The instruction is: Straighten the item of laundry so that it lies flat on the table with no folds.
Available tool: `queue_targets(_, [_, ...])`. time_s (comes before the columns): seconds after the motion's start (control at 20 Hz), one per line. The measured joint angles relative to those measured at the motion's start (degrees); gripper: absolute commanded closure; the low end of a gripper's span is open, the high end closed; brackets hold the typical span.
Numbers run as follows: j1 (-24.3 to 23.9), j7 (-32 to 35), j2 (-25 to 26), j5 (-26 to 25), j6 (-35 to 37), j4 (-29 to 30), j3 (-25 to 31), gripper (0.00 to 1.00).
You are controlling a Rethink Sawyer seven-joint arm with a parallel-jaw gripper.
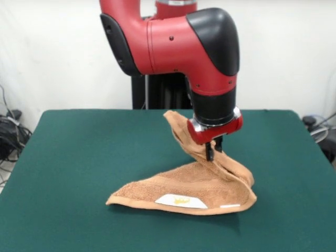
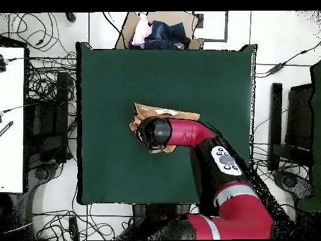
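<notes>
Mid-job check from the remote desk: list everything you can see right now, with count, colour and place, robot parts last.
towel: one, peach-orange with a white label, middle of the table, partly folded, one part lifted at the pincer.
table: one, dark green top, under the towel.
cardboard box: one, brown, holding pink and dark clothes, on the floor at the table's top edge in the overhead view.
cables: many, dark, on the floor around the table.
arm: one, red and black, reaching down over the towel.
pincer: one, black, shut on the towel's raised fold.

front – low, across table | overhead – straight down, same table
</notes>
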Motion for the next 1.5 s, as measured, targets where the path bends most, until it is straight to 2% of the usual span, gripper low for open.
queue_targets(0.75, [1.9,0.0,-0.1,3.6,0.0,1.1,-1.9,1.00])
queue_targets(1.5, [5.4,0.1,-3.3,11.3,0.0,5.4,-3.7,1.00])
